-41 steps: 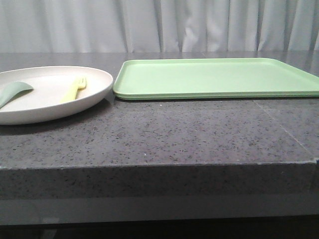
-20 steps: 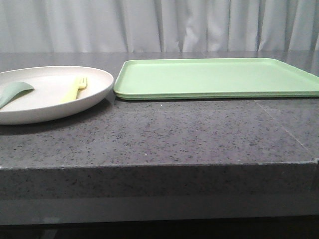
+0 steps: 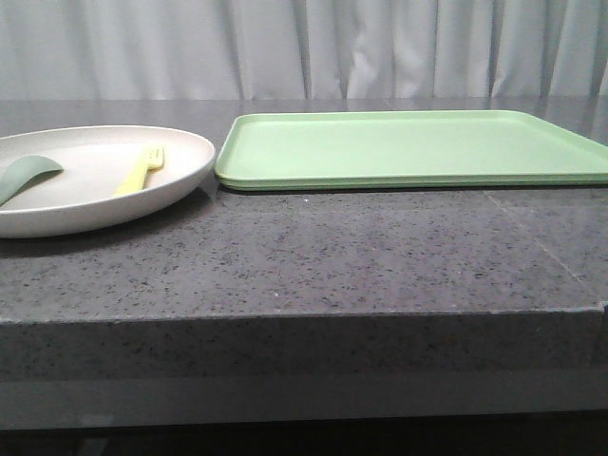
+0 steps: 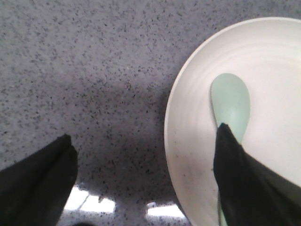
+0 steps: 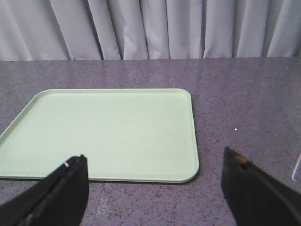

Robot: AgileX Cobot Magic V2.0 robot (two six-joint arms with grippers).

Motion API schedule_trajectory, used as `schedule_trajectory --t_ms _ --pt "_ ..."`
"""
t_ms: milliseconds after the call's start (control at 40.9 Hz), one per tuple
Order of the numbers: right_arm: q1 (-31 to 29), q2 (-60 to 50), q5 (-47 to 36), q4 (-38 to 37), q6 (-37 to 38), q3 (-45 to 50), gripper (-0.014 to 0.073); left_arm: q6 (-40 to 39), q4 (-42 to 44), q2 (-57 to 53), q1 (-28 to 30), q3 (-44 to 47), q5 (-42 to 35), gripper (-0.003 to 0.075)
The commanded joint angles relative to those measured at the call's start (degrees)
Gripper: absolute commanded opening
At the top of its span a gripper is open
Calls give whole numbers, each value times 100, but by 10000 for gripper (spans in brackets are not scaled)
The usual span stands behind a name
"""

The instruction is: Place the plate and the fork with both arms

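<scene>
The off-white plate [image 3: 180, 157] lies on the grey stone table at the left. The pale-yellow fork [image 3: 140, 171] lies inside it, tines pointing away. A dull blue-green spoon [image 3: 27, 175] lies in the plate's left part. My left gripper [image 4: 143, 141] is open above the plate's rim [image 4: 181, 141]; one finger is over the spoon [image 4: 230, 101], the other over bare table. My right gripper [image 5: 153, 165] is open and empty above the table, just short of the tray's near edge. Neither gripper shows in the front view.
A flat light-green tray [image 3: 408, 147] lies at the back right, its left end next to the plate; it also shows in the right wrist view [image 5: 103, 132]. A grey curtain hangs behind the table. The table's front edge [image 3: 304, 318] runs across the front view.
The plate, with fork and spoon in it, has not moved. Nothing has visibly changed.
</scene>
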Motion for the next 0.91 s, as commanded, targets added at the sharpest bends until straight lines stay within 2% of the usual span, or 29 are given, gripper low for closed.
schedule_trajectory --t_ms 0,318,636,759,881 --pt "0 44 -404 17 -57 -201 601 72 -165 226 26 -335 -99 566" --pt "0 44 -404 17 -57 -201 601 78 -165 951 26 -441 -70 566" --pt "0 44 -409 17 -57 -201 601 78 -210 1128 26 -441 -49 564" --pt "0 44 -409 17 -57 -201 601 78 -270 1128 26 -441 -25 484" --pt "0 44 -409 17 -57 -201 601 85 -367 1128 26 -441 -23 311"
